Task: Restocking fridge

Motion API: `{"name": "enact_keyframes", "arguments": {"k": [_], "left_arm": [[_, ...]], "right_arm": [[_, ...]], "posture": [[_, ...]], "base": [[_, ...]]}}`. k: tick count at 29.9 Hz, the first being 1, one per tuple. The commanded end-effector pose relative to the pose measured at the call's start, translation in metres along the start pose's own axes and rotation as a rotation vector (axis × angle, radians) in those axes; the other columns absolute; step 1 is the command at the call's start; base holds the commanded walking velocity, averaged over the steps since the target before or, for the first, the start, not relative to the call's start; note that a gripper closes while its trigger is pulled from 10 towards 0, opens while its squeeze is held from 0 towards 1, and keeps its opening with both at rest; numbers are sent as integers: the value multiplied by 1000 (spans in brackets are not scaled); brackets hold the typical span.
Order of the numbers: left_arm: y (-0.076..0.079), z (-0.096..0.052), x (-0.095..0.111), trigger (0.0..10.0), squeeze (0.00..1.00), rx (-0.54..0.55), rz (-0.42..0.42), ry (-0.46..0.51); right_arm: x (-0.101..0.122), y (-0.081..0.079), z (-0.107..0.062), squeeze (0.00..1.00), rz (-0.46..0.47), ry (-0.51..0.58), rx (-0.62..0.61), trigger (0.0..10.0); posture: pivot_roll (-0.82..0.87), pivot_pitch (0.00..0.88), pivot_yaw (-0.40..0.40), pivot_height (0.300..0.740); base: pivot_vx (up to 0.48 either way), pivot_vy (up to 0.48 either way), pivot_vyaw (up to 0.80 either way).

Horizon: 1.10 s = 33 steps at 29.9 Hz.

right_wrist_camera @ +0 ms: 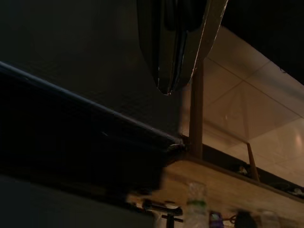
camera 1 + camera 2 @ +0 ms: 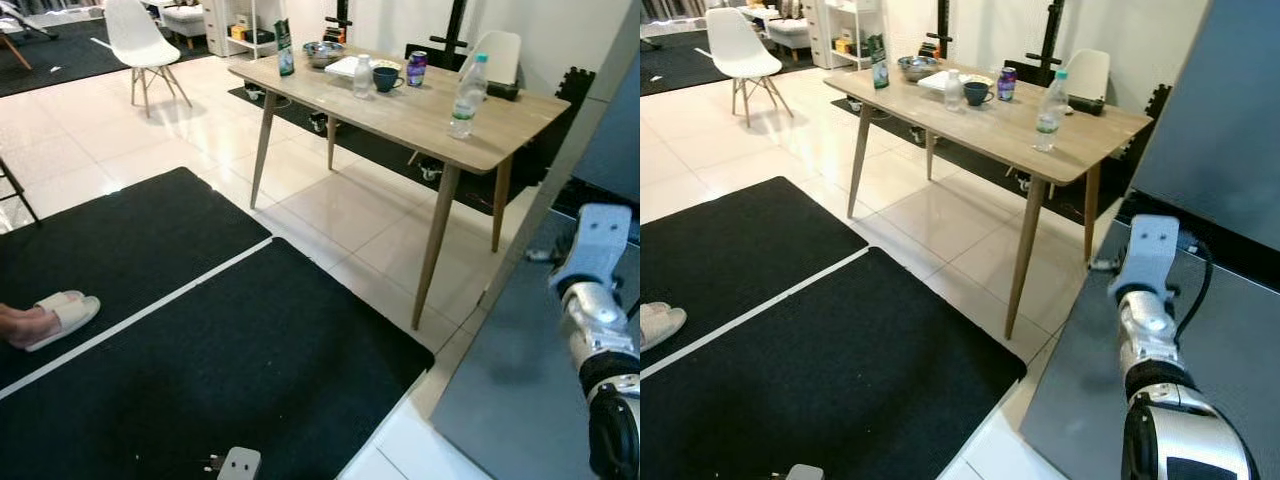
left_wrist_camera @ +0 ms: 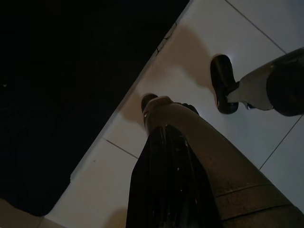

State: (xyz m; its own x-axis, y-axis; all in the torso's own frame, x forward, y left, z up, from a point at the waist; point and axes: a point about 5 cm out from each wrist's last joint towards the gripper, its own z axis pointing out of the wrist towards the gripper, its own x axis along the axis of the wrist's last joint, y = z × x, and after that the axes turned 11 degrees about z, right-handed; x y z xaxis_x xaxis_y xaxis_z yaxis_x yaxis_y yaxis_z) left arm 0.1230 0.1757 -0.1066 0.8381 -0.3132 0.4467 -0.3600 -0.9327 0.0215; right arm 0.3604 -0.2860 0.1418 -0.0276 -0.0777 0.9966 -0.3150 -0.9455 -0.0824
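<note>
The fridge is cut off by the frame edge. Beside the right end effector, the table's bottle is blurred. A slippered foot is cropped.

Grey fridge at right, just beside wooden table; clear water bottle upright on table.

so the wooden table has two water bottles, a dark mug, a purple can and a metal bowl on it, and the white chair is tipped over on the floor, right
Not quite. The white chair stands upright on its legs on the tiled floor, beyond the wooden table, as the left eye view shows. The rest holds: the tall water bottle, the small water bottle, the dark mug, the purple can and the metal bowl are on the table.
</note>
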Motion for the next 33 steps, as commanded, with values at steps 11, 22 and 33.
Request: {"name": "enact_keyframes", "arguments": {"k": [11, 22, 33], "left_arm": [[5, -3, -20, 10000, 0, -27, -12, -71], [5, -2, -15, 10000, 0, -26, -7, -61], [6, -1, -13, 10000, 0, -22, -17, -58]], "right_arm": [[-83, 13, -44, 0, -74, -263, -8, 10000], [-150, 32, -102, 0, -40, -556, -6, 10000], [-176, 35, -131, 0, -30, -715, -1, 10000]], "posture": [[-36, 0, -41, 740], [-37, 0, -45, 740], [-38, 0, -50, 740]], "base": [[0, 0, 0], [0, 0, 0], [0, 0, 0]]}}
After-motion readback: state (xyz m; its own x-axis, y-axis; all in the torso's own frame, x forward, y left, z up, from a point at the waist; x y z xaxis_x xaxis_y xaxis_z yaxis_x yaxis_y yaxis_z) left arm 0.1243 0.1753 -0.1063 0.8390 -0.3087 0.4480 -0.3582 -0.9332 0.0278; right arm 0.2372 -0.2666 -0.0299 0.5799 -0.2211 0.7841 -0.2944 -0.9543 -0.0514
